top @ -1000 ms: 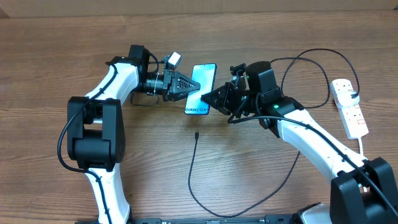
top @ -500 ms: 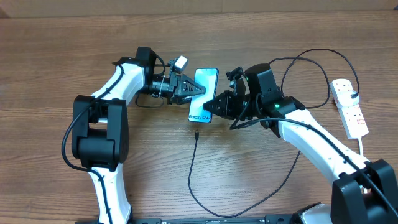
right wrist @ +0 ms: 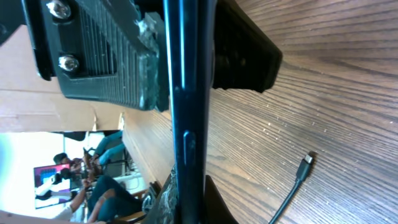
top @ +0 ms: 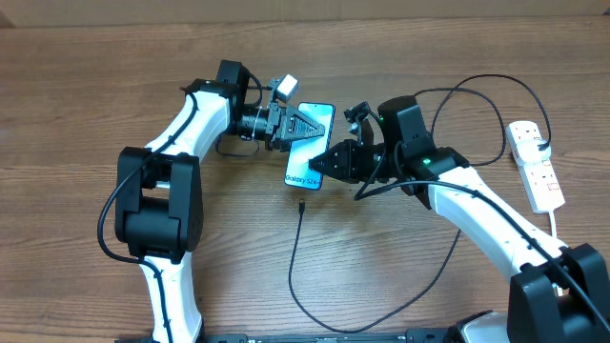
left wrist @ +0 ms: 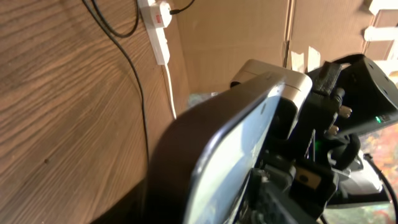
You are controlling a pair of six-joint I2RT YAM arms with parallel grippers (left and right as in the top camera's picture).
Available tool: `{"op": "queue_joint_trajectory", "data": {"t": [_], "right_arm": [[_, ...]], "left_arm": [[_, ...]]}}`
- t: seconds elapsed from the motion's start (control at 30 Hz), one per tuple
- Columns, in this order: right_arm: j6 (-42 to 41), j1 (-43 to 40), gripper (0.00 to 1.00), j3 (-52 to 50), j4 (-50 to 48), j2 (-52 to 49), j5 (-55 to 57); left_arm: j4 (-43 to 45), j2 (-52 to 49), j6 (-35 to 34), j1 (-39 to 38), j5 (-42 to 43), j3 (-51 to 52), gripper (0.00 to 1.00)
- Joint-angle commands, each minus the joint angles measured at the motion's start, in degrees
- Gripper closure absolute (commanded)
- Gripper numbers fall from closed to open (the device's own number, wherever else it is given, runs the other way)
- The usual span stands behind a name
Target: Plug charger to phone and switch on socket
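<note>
The slim smartphone with a light-blue screen and dark "Galaxy S24+" lettering (top: 303,171) is near the middle of the brown wood-grain worktop (top: 76,105), caught between the 2 arms. The right pincer (top: 324,164) is clamped on it from the side. In the right wrist view the phone shows edge-on, with a ribbed grey pad (right wrist: 106,62) against 1 face and a black finger against the other, so that side seems raised off the wood.

The left pincer (top: 307,131) reaches in from the opposite side, its upper finger across the top half of the screen. Its lower finger is hidden, so I cannot tell whether it grips or only steadies. Holding from both sides probably stops the phone sliding and leaves the lettered short edge, likely the port end, facing the connector.

The long thin black charger cable (top: 292,272) lies loose, its small connector tip (top: 300,205) on the wood just below that edge and apart from it. Neither pincer holds it, so 1 must let go first.

The white elongated power strip (top: 535,164) sits well apart at the right, with no pincer near its switches.
</note>
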State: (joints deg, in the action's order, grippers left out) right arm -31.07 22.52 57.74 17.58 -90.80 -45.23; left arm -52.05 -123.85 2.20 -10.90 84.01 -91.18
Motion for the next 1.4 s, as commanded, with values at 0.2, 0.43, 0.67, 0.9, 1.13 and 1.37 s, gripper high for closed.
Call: {"op": "queue_joint_trajectory", "data": {"t": [0.2,0.43,0.67,0.9,1.13,1.37], "right_arm": [[-0.4,-3.3,0.96,-0.4,0.6,-0.9,-5.7],[-0.1,-3.4,0.96,-0.4,1.4,-0.9,-6.2],[0.1,-3.7,0.76,-0.4,1.3,-0.9,-4.3],[0.1,-3.7,0.71,-0.4,1.4,-0.9,-4.3],[0.1,-3.7,0.76,-0.4,2.5,-0.9,-4.4],[1.4,-3.7,0.96,-0.4,4.0,-0.9,-4.3]], "left_arm": [[-0.2,1.1,0.4,-2.4,6.6,-2.5,0.75],[-0.6,1.1,-2.4,-2.4,6.6,-2.5,0.96],[-1.3,1.1,-2.4,-2.4,6.6,-2.5,0.96],[-1.5,1.1,-2.4,-2.3,6.6,-2.5,0.96],[-1.5,1.1,-2.4,-2.0,5.4,-2.5,0.96],[-1.7,1.1,-2.4,-2.0,5.4,-2.5,0.85]]}}
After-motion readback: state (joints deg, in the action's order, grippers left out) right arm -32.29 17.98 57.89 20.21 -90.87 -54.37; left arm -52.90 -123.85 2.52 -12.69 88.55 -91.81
